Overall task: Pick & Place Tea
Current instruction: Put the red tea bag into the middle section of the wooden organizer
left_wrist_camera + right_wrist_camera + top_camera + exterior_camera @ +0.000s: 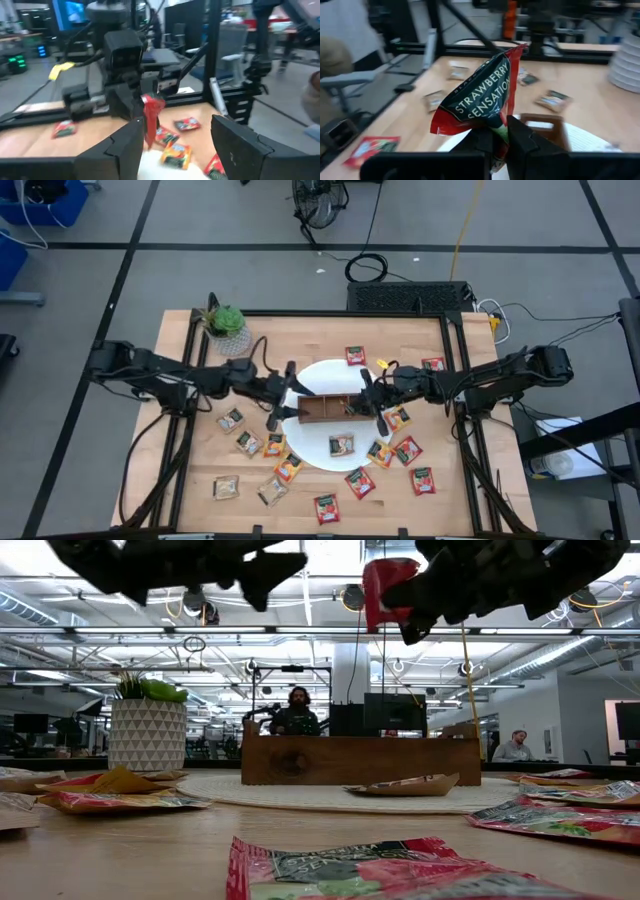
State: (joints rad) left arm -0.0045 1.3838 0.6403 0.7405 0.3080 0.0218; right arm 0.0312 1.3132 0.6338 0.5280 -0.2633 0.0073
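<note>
My right gripper (370,395) hangs above the right end of the brown wooden tray (325,410), shut on a red tea sachet (480,95) printed "Strawberry Sensation". The low view shows that sachet (385,590) high above the tray (360,760). My left gripper (283,392) hovers open above the tray's left end, fingers spread wide (175,150), facing the held sachet (150,117) and touching nothing. The tray stands on the round white plate (320,370). One sachet (342,445) lies flat on the plate. Several more sachets lie flat on the table around it. My right gripper pinches the red sachet between its two fingers at one edge (496,131). The fingers come roughly level from the table's right side. The sachet juts out beyond the fingertips, lifted clear above the tray and plate.
A potted plant (228,330) stands at the table's far left corner. Loose sachets lie left of the plate (232,420), near the front edge (326,508) and to the right (422,480). People sit in the room beyond the table (298,710).
</note>
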